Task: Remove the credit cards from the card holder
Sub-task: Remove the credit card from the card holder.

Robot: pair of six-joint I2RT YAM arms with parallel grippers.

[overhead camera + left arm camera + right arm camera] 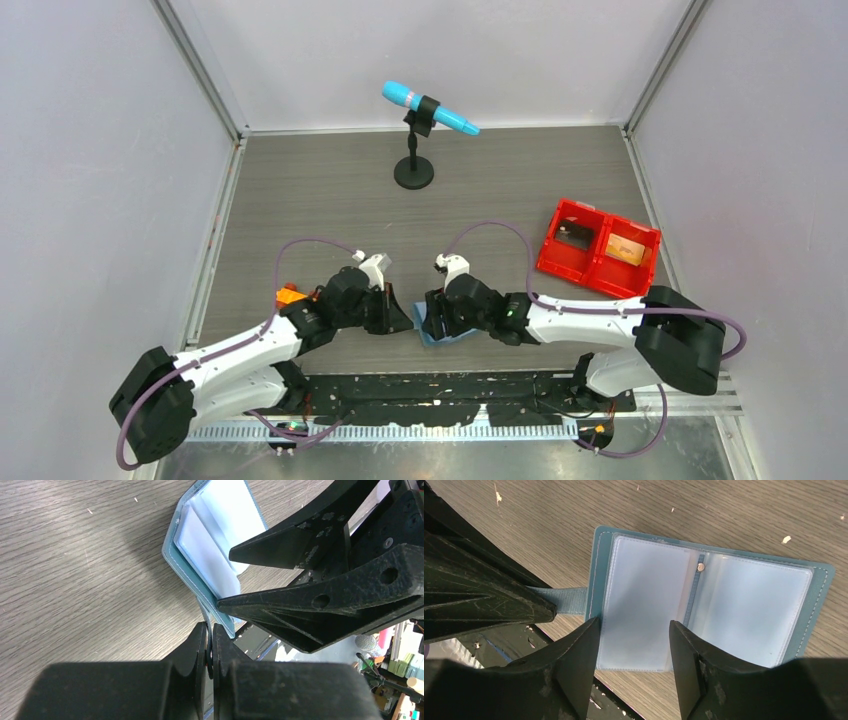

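Right wrist view showed the card holder point(704, 605) lying open at the near edge of the tabletop point(734, 510). Left jaws were clamped on its strap point(566, 600), apparently to steady it, while right jaws stood apart over one clear pocket point(644, 600), which looked empty.

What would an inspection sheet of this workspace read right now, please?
Surface: grey wood-grain table, a few specks.
Job's things: teal card holder lying open at the near edge; one orange-gold credit card in the red bin.
Clutter: blue microphone on a stand; orange object by the left arm.
Grippers: left gripper shut on the holder's strap; right gripper open, astride one pocket.
Cables: purple cables looped over both arms.
Surroundings: white walls.
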